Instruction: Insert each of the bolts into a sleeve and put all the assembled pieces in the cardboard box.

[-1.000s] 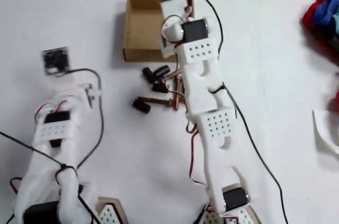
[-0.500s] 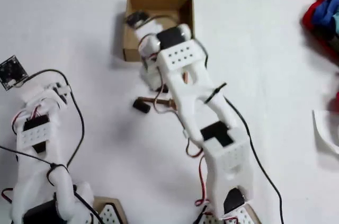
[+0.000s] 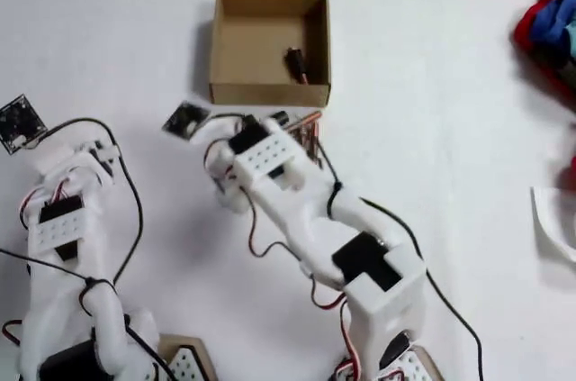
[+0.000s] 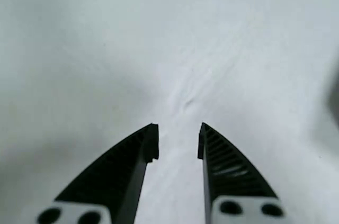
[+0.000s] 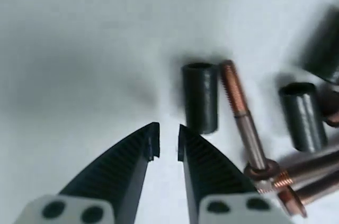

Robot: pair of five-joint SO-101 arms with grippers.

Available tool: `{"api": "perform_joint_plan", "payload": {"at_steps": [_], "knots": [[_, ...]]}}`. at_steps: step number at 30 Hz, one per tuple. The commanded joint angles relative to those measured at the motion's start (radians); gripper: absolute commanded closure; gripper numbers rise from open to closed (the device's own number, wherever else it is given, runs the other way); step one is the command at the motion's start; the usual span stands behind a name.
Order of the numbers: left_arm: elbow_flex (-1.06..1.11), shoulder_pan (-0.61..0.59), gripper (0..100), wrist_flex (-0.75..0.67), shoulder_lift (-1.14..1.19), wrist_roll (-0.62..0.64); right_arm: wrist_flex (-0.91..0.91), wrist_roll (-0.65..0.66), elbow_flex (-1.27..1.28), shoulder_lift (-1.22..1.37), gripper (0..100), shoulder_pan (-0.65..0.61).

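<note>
In the right wrist view my right gripper (image 5: pixel 168 143) hangs just above the table, slightly open with nothing between its fingers. Just ahead of its tips lies a black sleeve (image 5: pixel 200 97) with a copper bolt (image 5: pixel 243 115) alongside it. A second sleeve (image 5: pixel 303 115) and more bolts (image 5: pixel 310 181) lie beyond. In the high view the cardboard box (image 3: pixel 236 43) holds one assembled piece (image 3: pixel 297 64), and the right arm (image 3: pixel 270 165) covers most of the pile (image 3: pixel 306 129) in front of it. My left gripper (image 4: pixel 176 142) is open over bare white table.
The left arm (image 3: pixel 58 219) stands at the table's left side, well apart from the box. Coloured cloth (image 3: pixel 549 21) lies at the far right edge, with a white object (image 3: pixel 553 228) below it. Cables trail beside both arms.
The right arm has drawn back from over the box to the pile, leaving an assembled piece inside. The left arm swung left a second ago and has since kept still.
</note>
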Motion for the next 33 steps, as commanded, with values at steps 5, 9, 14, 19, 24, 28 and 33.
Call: {"api": "perform_joint_plan", "payload": {"at_steps": [5, 9, 14, 19, 24, 28, 33], "knots": [[-0.01, -0.006, 86, -0.02, -0.037, 0.009, -0.082, 0.008, 0.006, -0.059, 94.7, -0.002], [-0.01, -0.005, 86, -0.02, -0.037, 0.009, -0.111, 0.008, 0.005, -0.059, 94.7, -0.002], [-0.01, -0.005, 86, -0.02, -0.037, 0.009, -0.105, 0.008, 0.002, -0.061, 94.6, -0.002], [-0.01, -0.005, 86, -0.02, -0.037, 0.009, -0.111, 0.009, 0.0, -0.061, 91.5, -0.002], [-0.01, -0.005, 86, -0.02, -0.037, 0.009, -0.113, 0.009, -0.002, -0.061, 86.1, -0.002], [-0.01, -0.005, 86, -0.02, -0.037, 0.009, -0.113, 0.057, 0.0, -0.059, 88.9, -0.001], [-0.01, -0.005, 86, -0.02, -0.037, 0.009, -0.113, 0.077, -0.002, -0.064, 89.1, 0.024]]}}
